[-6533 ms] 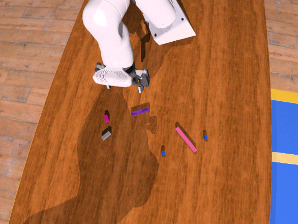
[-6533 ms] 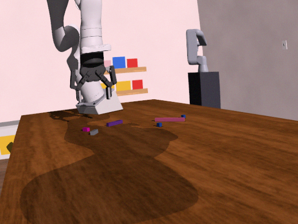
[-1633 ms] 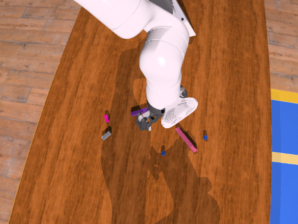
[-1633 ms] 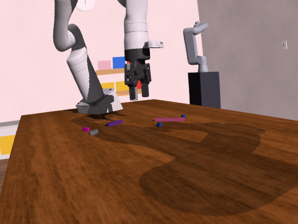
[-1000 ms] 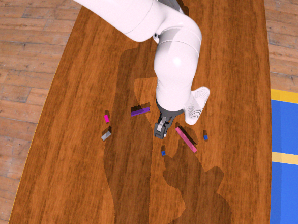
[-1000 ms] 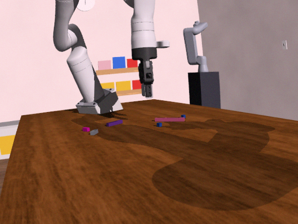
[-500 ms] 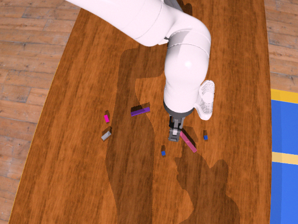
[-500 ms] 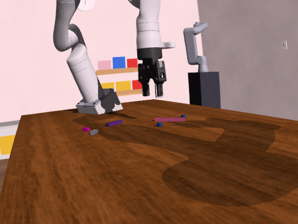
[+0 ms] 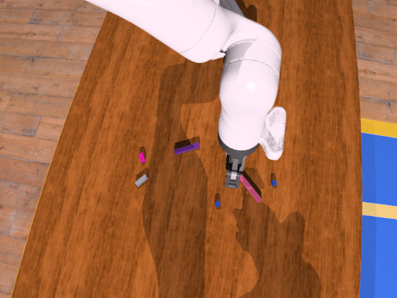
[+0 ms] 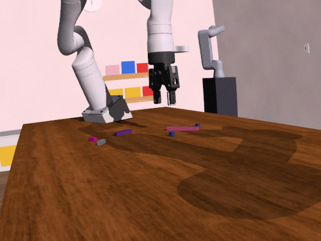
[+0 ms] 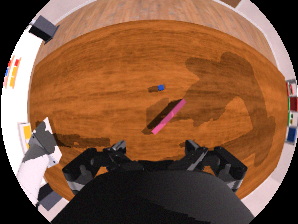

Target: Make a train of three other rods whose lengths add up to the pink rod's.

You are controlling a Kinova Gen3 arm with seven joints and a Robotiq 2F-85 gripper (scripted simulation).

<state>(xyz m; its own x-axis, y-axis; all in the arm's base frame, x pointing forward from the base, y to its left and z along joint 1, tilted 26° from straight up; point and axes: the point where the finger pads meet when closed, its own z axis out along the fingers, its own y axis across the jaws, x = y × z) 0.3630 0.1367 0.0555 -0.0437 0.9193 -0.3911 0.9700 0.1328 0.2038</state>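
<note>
My gripper (image 9: 232,185) (image 10: 164,102) (image 11: 155,147) is open and empty, high above the table beside the pink rod. The pink rod (image 9: 251,189) (image 10: 182,128) (image 11: 169,117) lies flat and slanted. One blue rod (image 9: 274,183) (image 10: 197,125) (image 11: 160,87) lies right of it in the top view. Another blue rod (image 9: 217,204) (image 10: 171,134) lies on its left. The purple rod (image 9: 187,148) (image 10: 123,132) lies flat left of the gripper. The magenta rod (image 9: 142,158) (image 10: 92,139) and grey rod (image 9: 141,180) (image 10: 101,142) lie farther left, apart from each other. No rods touch.
The wooden table (image 9: 91,220) (image 10: 68,191) (image 11: 90,75) carries the arm's broad shadows. The arm's base (image 10: 96,117) stands at the table's back. A second, grey arm (image 10: 205,49) stands on a dark pedestal (image 10: 219,96) beyond the table.
</note>
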